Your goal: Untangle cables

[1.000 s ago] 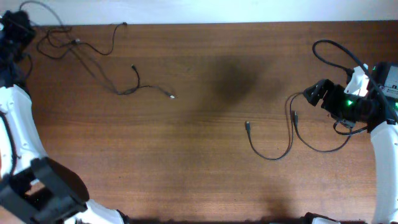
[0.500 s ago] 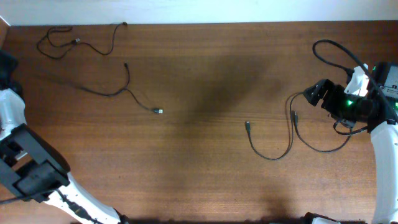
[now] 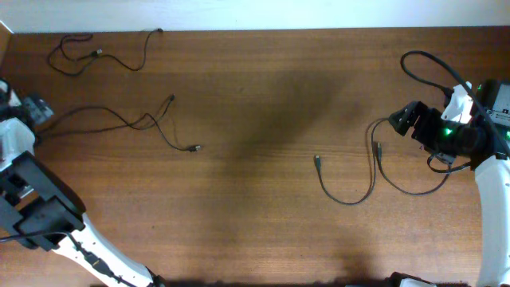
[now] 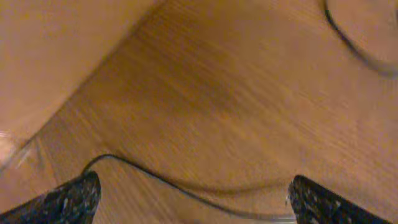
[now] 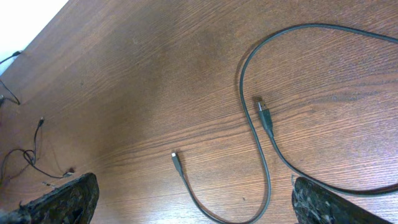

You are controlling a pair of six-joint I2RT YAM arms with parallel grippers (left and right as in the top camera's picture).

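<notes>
Left tool [image 3: 30, 108] at left edge of worktop [image 3: 255, 231], fingers [image 4: 68, 199] spread wide, gripping nothing. Mid cable [image 3: 119, 121] flat on wood, passing between those fingers in wrist view, not pinched. From there running right across left half, crossing itself in small snarl [image 3: 151, 121], then splitting into two tails: short tail [image 3: 170, 100] pointing toward far edge, long tail ending in left plug [image 3: 194, 148]. Cannot tell whether one cord or two.

Right tool [image 3: 401, 119] over right side, also fully open, empty, raised above wood. Right cable [image 3: 351, 199] just beside it, lying in loose open loop, not knotted. Centre plug [image 3: 317, 162] toward middle of worktop, side plug [image 3: 378, 147] close to right tool.

Far cable [image 3: 96, 54] in far-left corner, loose wavy loops, apart from mid cable, well apart from right cable.
</notes>
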